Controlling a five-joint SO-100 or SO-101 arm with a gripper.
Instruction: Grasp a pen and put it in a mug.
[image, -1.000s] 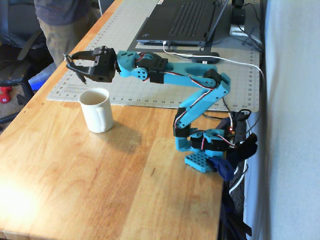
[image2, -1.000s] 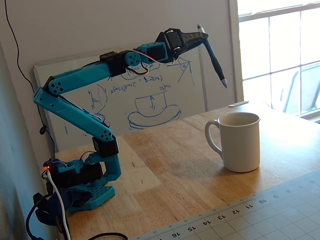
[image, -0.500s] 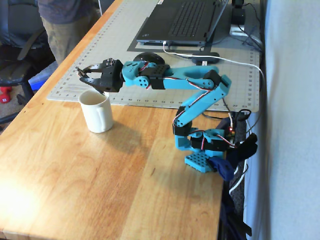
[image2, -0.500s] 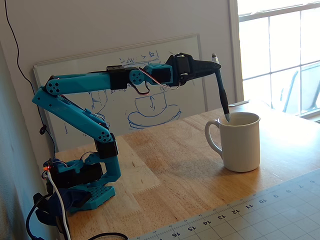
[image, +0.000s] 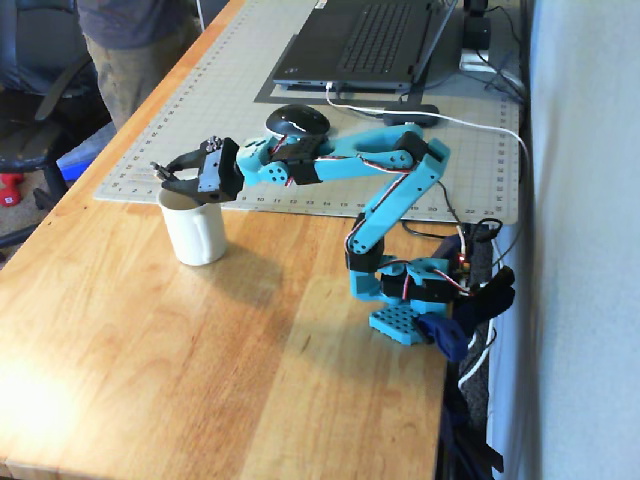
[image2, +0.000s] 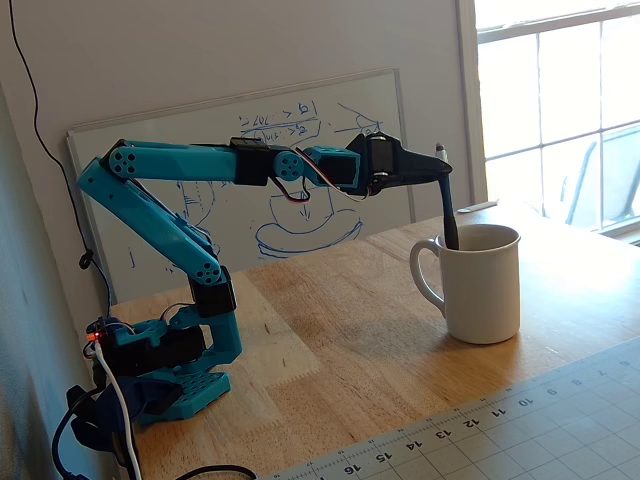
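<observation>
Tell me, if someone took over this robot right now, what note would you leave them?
Gripper: shut on the pen, held roughly upright above the mug.
Pen: its lower end is already inside the mug's mouth; whether it touches the bottom is hidden.
Mug: upright on the wooden table; in a fixed view its handle points toward the arm's base.
Done: pen grasped, carried over, partly lowered in.
Left: open the gripper to drop the pen, then pull the arm back.

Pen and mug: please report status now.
Gripper shut on slim dark pen. Pen's lower end inside cream-white ceramic mug, not released. Nothing in the way.
</observation>
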